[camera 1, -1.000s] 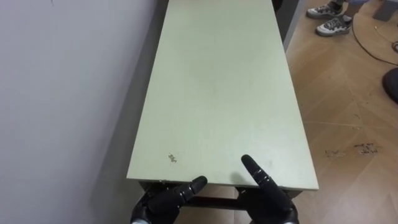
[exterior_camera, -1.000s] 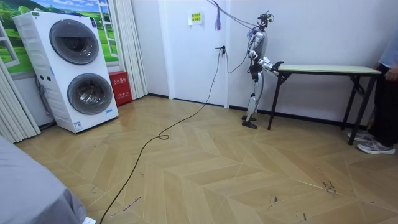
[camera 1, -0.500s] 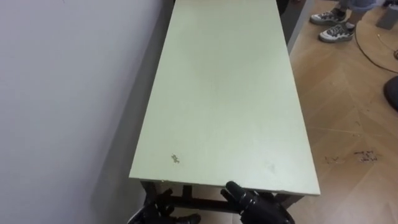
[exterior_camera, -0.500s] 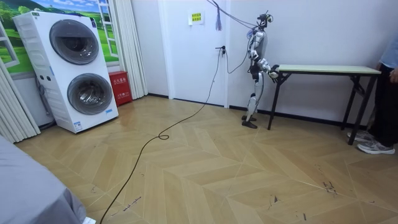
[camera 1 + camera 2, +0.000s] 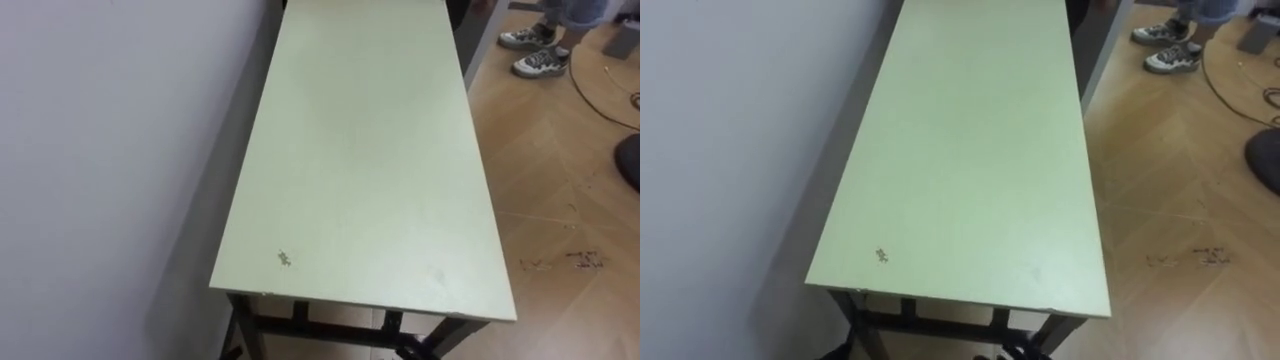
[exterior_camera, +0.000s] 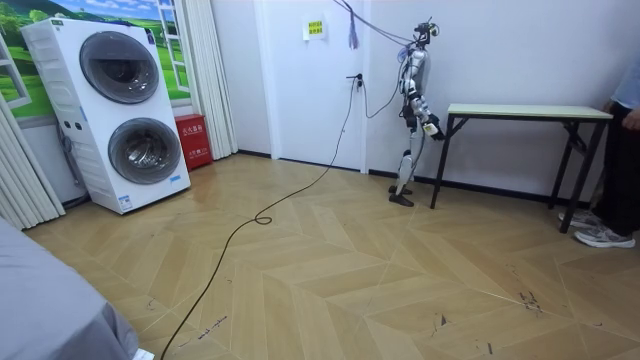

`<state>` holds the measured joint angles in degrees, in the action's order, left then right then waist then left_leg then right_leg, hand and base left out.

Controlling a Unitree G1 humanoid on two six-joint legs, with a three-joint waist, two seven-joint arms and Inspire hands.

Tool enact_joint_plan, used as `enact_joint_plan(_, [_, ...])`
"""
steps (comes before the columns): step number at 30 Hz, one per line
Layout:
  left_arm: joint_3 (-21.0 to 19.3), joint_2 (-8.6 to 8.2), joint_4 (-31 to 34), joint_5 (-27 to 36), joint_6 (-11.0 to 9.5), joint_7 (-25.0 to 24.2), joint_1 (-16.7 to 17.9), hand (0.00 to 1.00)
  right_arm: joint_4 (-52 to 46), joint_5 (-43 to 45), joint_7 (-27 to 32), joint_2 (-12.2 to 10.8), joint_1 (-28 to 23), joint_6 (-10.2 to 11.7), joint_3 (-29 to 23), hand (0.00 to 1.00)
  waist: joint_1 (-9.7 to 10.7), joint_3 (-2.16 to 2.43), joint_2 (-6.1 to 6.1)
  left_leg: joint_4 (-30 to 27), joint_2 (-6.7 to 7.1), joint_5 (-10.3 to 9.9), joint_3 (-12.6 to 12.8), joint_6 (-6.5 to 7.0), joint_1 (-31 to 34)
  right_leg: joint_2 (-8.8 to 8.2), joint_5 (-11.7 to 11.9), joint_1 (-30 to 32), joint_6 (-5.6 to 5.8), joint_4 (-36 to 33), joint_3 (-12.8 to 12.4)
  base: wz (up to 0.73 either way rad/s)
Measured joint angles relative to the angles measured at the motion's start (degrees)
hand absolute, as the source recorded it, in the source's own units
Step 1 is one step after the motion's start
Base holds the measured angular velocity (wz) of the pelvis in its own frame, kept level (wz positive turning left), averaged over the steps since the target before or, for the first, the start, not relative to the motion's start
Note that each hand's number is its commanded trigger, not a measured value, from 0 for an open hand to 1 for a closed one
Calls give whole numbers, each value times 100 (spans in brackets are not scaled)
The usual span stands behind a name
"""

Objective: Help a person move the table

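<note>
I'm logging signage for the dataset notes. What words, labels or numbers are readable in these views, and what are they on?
Yellow notice, high up to the room view's left of the robot: print too small to read.
Red box beside the stacked washing machines: white marks, too small to read.
Table: no text, only a small dark scuff near the robot's end.
Nothing here can be quoted.

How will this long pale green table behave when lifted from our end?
The long pale green table with black metal legs looks stiff: flat top, braced frame. Being so long, it would probably tilt and swing if one end rises alone. Its slim build suggests moderate weight.
</note>
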<state>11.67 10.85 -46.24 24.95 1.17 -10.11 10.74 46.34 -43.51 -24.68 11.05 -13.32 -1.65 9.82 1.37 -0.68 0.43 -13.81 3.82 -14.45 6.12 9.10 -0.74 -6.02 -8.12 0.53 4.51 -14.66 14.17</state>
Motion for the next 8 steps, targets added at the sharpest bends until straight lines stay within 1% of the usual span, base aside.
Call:
enact_joint_plan(1, [-68,-2,-121,-96,-86,107,-2,0,143,153,97,1,23,69,-62,0,16,-3,7,16,0,0,-10,0,-15,4,0,-13,0,10,-2,6])
enact_joint_plan(3, [-144,-3,-296,-236,-159,283,9,0,343,386,251,-3,18,139,-189,0,19,-21,32,29,-1,-5,-16,-8,-51,13,0,-69,0,57,10,0])
enact_joint_plan(4, [-196,-11,-396,-445,-169,401,21,0,546,535,337,-17,35,206,-277,0,26,-19,37,38,0,-7,-20,-12,-74,20,0,-122,0,115,8,0])
enact_joint_plan(5, [-223,-26,-448,-527,-176,465,21,0,656,586,387,-20,46,233,-308,0,27,-21,33,42,-1,-8,-20,-14,-93,23,0,-146,0,131,10,0])
enact_joint_plan(6, [-247,-60,-547,-672,-203,599,24,0,873,635,497,-18,51,279,-335,0,37,-11,39,43,-1,-9,-27,-16,-108,28,0,-174,0,150,7,0])
enact_joint_plan(7, [-270,-80,-591,-752,-215,673,24,0,982,677,541,-25,62,293,-362,0,35,-11,40,46,-1,-9,-27,-16,-111,30,0,-178,0,158,6,0])
enact_joint_plan(8, [-339,-131,-725,-951,-270,791,12,0,1185,815,628,-55,88,296,-449,0,33,-11,48,51,-1,-9,-19,-16,-111,33,0,-178,0,171,5,0])
